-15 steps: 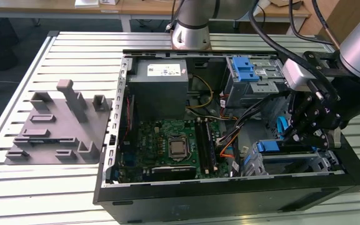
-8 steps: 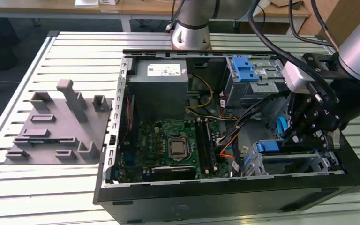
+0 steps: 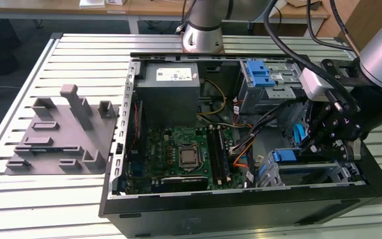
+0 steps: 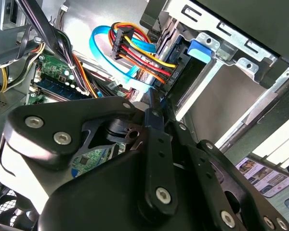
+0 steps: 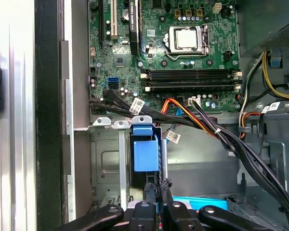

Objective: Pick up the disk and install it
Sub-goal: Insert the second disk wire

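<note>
The gripper (image 5: 155, 192), fingers nearly together and holding nothing I can make out, hangs over the drive cage (image 5: 111, 163). The disk (image 5: 145, 153) seems seated in the cage, so installing looks nearly finished.

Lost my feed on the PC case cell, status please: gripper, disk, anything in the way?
Gripper low inside the case at the drive cage. Disk: blue carrier edge under gripper; grasp unconfirmed. Cable bundle close alongside.
</note>
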Available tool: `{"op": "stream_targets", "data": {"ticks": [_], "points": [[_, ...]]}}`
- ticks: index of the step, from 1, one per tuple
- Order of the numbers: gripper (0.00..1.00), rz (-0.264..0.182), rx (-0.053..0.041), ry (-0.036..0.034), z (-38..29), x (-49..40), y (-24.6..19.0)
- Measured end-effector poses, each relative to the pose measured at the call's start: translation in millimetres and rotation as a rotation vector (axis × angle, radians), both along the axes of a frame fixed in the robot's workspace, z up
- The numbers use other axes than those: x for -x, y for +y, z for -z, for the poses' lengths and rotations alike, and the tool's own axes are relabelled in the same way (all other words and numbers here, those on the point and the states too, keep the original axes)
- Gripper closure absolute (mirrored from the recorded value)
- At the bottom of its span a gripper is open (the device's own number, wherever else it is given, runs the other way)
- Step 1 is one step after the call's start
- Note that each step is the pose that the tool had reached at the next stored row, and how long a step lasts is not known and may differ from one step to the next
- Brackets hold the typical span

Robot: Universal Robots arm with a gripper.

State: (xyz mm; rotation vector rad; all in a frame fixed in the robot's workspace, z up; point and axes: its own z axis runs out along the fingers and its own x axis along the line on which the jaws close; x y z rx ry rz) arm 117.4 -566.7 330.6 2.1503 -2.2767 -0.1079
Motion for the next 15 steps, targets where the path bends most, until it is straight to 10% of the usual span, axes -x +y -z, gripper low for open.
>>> {"op": "stream_targets", "data": {"ticks": [15], "points": [[0.77, 0.000, -0.0016, 0.0000, -8.0, -0.1, -0.1]]}}
